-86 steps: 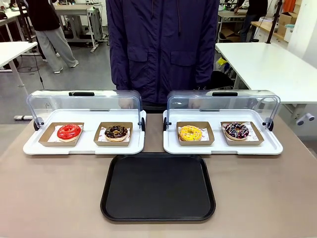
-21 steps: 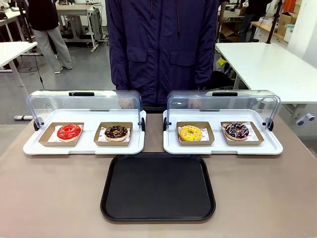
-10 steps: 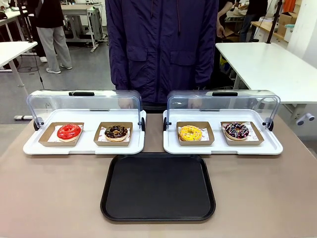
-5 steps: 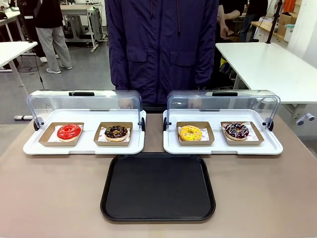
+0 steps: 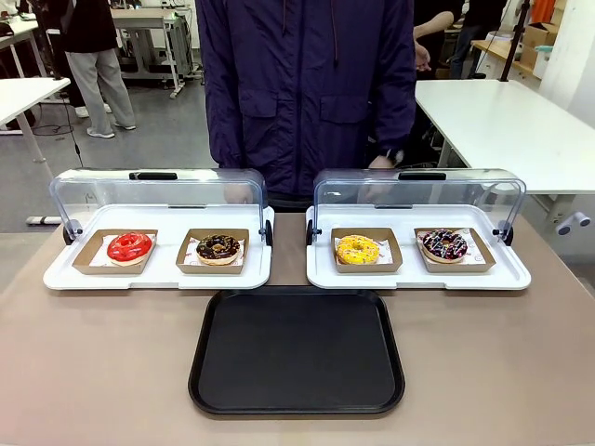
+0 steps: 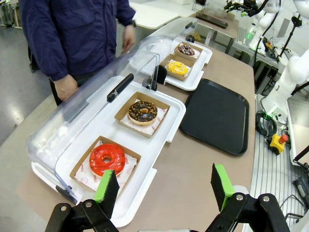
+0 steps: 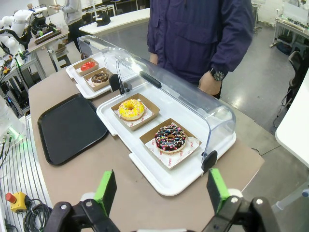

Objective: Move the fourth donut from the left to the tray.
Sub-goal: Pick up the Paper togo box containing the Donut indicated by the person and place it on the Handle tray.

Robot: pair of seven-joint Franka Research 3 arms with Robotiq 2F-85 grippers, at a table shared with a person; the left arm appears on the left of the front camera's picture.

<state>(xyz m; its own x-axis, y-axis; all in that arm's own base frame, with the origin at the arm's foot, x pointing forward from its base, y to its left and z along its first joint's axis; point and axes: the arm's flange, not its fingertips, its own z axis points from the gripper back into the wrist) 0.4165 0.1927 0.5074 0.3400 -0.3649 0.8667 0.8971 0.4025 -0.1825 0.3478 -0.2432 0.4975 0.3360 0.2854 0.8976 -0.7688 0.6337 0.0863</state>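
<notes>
Both claws are up off the table here. The left gripper point(image 6: 164, 186) hangs with its green-padded fingers spread wide, nothing between them. The right gripper point(image 7: 161, 191) is the same: jaws apart, empty.

The dark chocolate-purple glazed ring donut with white drizzle and coloured sprinkles point(image 5: 444, 245) sits in its small brown cardboard holder point(image 5: 482, 261). That holder is on the right-hand white display tray point(image 5: 418, 277), at the far right of the row, just beside the yellow glazed donut point(image 5: 358, 249). A clear domed lid point(image 5: 418, 190) arches over the back of that tray.

The large flat black rectangular plastic tray point(image 5: 297, 350) lies on the brown table point(image 5: 93, 372), just in front of the two display trays and centred between them. The sprinkled donut is apart from it.

The person in the dark blue jacket point(image 5: 307, 93) stands at the far side, one hand point(image 5: 381, 162) just behind the dome. Whether it touches the lid, I can't tell.
</notes>
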